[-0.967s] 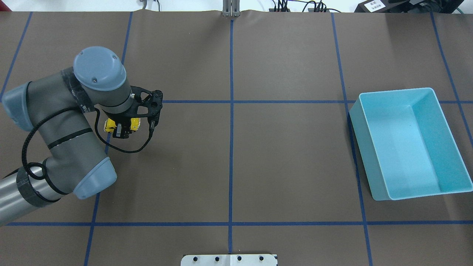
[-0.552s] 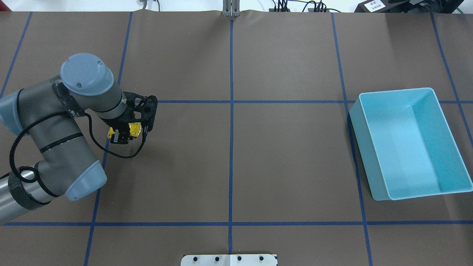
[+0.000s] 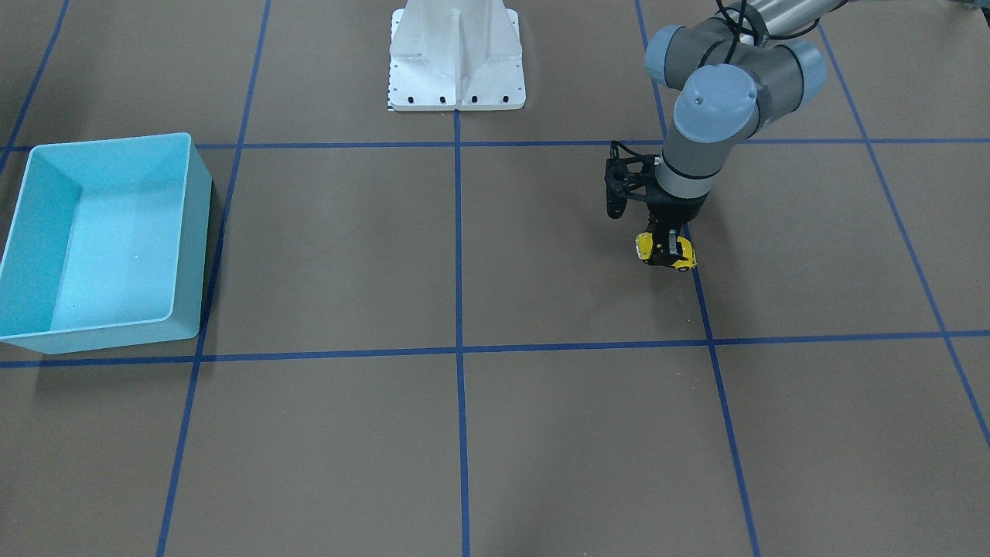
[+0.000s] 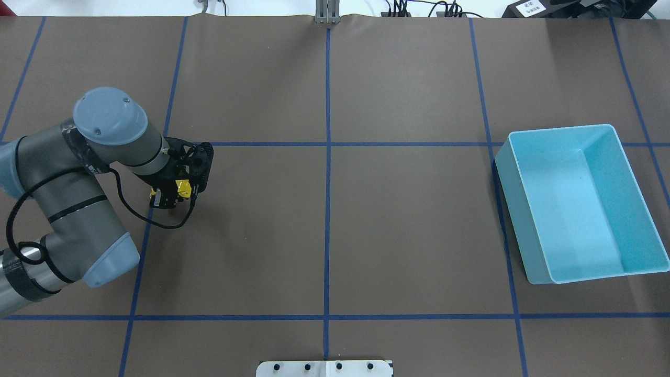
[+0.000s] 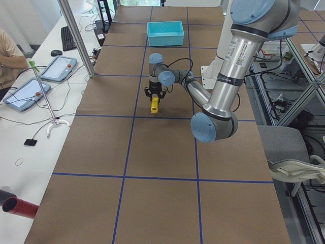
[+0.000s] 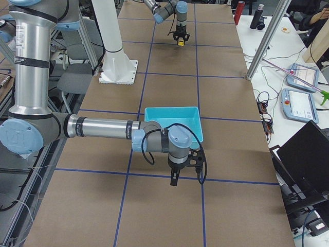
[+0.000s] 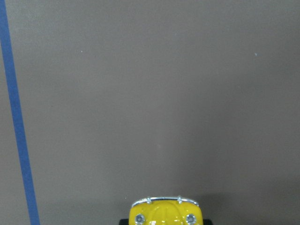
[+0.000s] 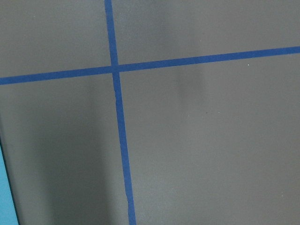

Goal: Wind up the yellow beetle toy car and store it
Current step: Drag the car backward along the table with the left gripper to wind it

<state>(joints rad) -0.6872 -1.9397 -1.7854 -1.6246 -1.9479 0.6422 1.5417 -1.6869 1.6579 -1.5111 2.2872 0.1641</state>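
Observation:
The yellow beetle toy car (image 4: 180, 188) sits low at the table's left part, held between the fingers of my left gripper (image 4: 170, 195), which is shut on it. The front view shows the car (image 3: 670, 254) under the left gripper (image 3: 665, 247), beside a blue tape line. The left wrist view shows only the car's nose (image 7: 164, 213) with its two headlights at the bottom edge. I cannot tell whether its wheels touch the table. My right gripper (image 6: 175, 177) shows only in the exterior right view, near the bin, and it is open.
An empty light blue bin (image 4: 570, 209) stands at the table's right side and also shows in the front view (image 3: 100, 232). The robot's white base (image 3: 456, 54) is at the near edge. Blue tape lines cross the brown table cover.
My left arm has come down, carrying the yellow car a short way with it. The bin has not moved.

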